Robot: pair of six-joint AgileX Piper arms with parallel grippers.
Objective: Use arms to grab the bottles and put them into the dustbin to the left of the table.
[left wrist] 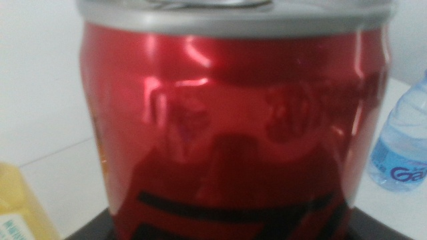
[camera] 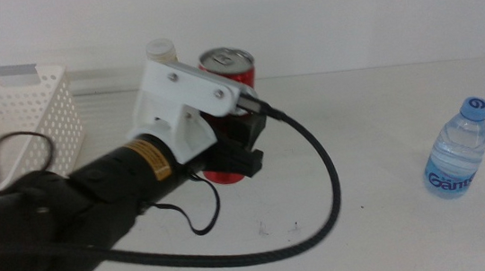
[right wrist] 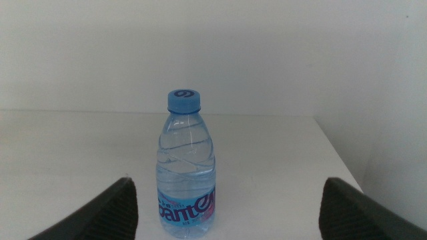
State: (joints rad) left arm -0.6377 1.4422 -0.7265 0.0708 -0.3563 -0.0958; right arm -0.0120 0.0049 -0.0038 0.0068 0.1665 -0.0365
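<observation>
Red slim metal can (camera: pixel 227 69) fills your left tool (camera: pixel 237 154), grip unconfirmable; right tool (right wrist: pixel 227 207) spread, lined up on clear blue-capped water bottle (right wrist: pixel 187 167).

- Left arm (camera: pixel 70 217) reaches in from the left side across the bench (camera: pixel 380 157), black forearm low, thick black cable looping beneath it.
- Its white wrist housing (camera: pixel 186 92) sits tilted, right up against the red can (camera: pixel 228 63).
- Left gripper (camera: pixel 237 154) is at the red can's lower body; the dark fingers (camera: pixel 236 163) sit against its front, and the wrist view shows dark parts at both lower sides of the can.
- Whether the left gripper actually squeezes the can is hard to call.
- Right gripper (right wrist: pixel 227 200) shows only in its own wrist view: fingers (right wrist: pixel 107 213) spread wide apart, nothing between them, pointed level at the water bottle (right wrist: pixel 187 167), short of it.
</observation>
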